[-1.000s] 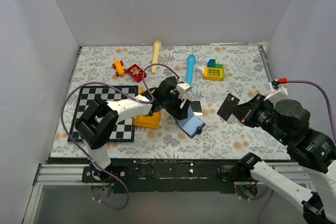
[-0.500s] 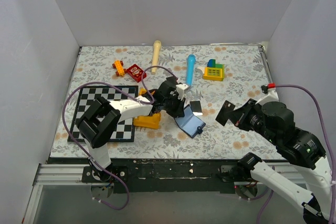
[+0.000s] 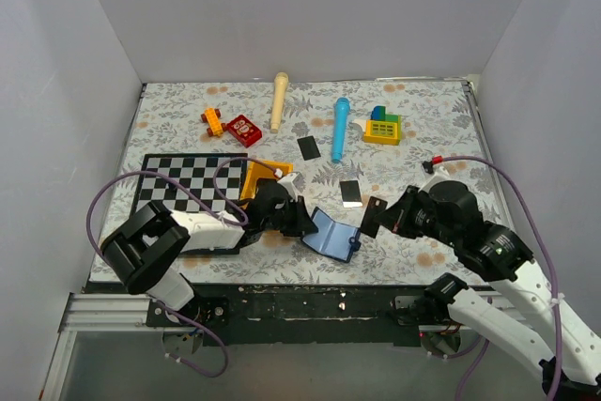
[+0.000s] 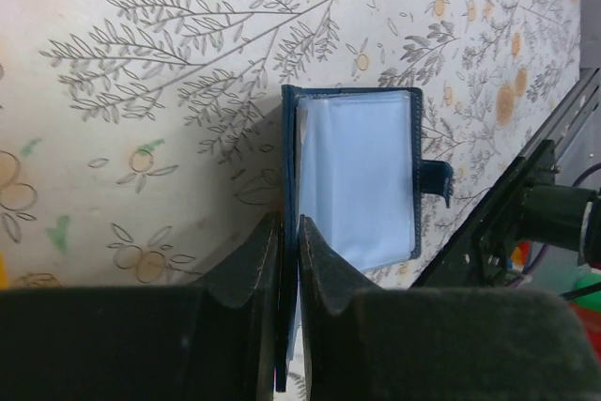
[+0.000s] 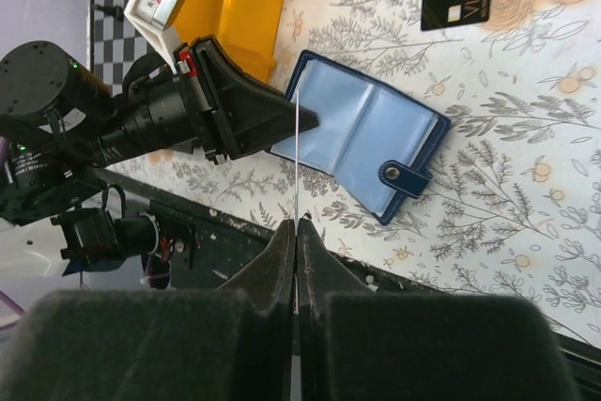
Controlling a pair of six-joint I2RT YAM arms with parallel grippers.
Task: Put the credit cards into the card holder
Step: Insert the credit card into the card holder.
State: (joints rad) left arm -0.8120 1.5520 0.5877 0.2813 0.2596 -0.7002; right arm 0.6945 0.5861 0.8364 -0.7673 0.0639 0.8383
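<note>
The card holder (image 3: pixel 331 234) lies open near the table's front edge, its light blue inside (image 4: pixel 357 176) facing up. My left gripper (image 3: pixel 299 220) is shut on the holder's left flap (image 4: pixel 289 138), whose edge stands between the fingers. My right gripper (image 3: pixel 383 217) is shut on one black credit card (image 3: pixel 374 218), seen edge-on as a thin line (image 5: pixel 297 157), well above the table by the holder's right edge. A second credit card (image 3: pixel 351 192) lies flat beyond the holder. A third (image 3: pixel 308 147) lies farther back.
A checkerboard (image 3: pixel 183 190) and a yellow block (image 3: pixel 258 178) lie to the left of the holder. Along the back are an orange brick (image 3: pixel 212 120), a red toy (image 3: pixel 244 129), a cream stick (image 3: pixel 279 99), a blue cylinder (image 3: pixel 339 127) and a yellow-green toy (image 3: pixel 382 126).
My left gripper shut on the card holder's flap and pulled it toward the front edge. My right gripper carried its card left and down toward the holder. The back card came into view.
</note>
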